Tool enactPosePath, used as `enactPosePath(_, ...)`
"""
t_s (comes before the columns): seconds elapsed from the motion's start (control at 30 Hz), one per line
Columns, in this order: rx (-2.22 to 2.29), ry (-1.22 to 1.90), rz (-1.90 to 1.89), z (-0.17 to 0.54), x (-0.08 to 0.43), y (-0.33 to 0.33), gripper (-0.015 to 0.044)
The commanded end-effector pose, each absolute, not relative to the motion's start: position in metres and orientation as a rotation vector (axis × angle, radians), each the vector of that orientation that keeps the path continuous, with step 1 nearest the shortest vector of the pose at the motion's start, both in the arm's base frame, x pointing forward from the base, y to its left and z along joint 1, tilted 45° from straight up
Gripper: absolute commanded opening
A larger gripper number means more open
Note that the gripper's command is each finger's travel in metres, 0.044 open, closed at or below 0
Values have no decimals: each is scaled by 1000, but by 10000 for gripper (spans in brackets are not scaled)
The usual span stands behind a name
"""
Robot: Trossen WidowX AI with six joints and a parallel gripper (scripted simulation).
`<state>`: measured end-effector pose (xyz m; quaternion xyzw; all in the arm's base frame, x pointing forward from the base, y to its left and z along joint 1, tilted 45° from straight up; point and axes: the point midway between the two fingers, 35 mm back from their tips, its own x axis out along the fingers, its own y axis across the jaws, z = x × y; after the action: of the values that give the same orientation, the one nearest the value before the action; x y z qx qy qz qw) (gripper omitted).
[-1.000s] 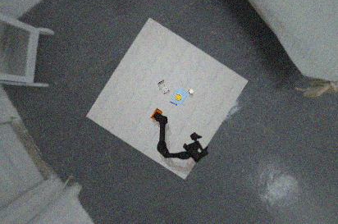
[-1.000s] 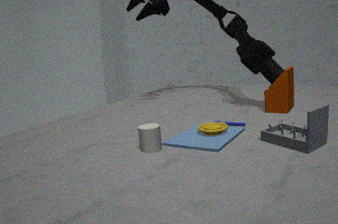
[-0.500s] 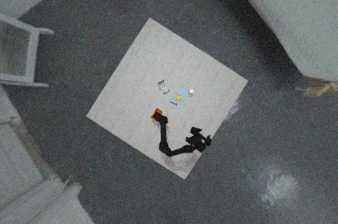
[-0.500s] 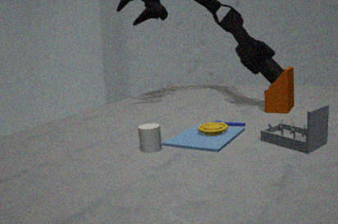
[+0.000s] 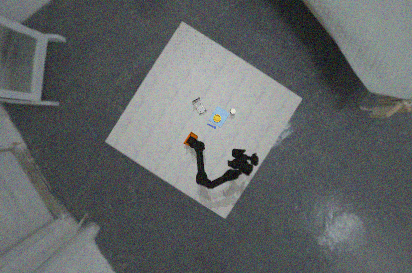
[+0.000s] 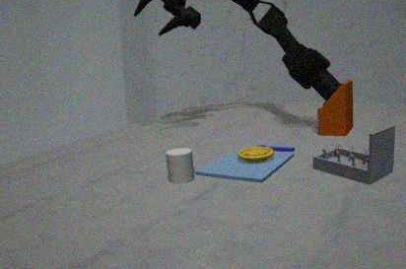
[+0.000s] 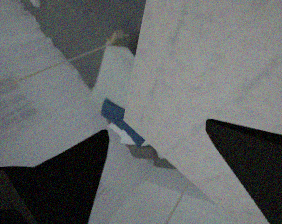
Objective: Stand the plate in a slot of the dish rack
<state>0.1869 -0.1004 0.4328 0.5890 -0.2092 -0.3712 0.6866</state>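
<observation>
The yellow plate lies flat on a light blue board. The grey dish rack stands apart from the board, with low walls, small upright posts inside and one tall end panel; it also shows in the top view. My gripper is open and empty, high above the table and well away from plate and rack. The wrist view shows neither plate nor rack. The rack's separate slots are too small to tell clearly.
A white cylinder stands beside the board. A thin blue stick lies along the board's other side. The orange block is at the arm's base, behind the rack in the exterior view.
</observation>
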Motion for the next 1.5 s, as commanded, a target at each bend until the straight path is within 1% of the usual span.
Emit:
enactPosePath(0.0, 1253, -387, -852, 417, 204, -95, 400)
enactPosePath(0.2, 1171, -281, -859, 393, 235, -85, 400)
enactPosePath(0.67, 810, 53, -929, 332, 275, -70, 400)
enactPosePath(1.07, 491, 343, -944, 278, 297, -61, 400)
enactPosePath(1.47, 177, 635, -912, 221, 308, -52, 400)
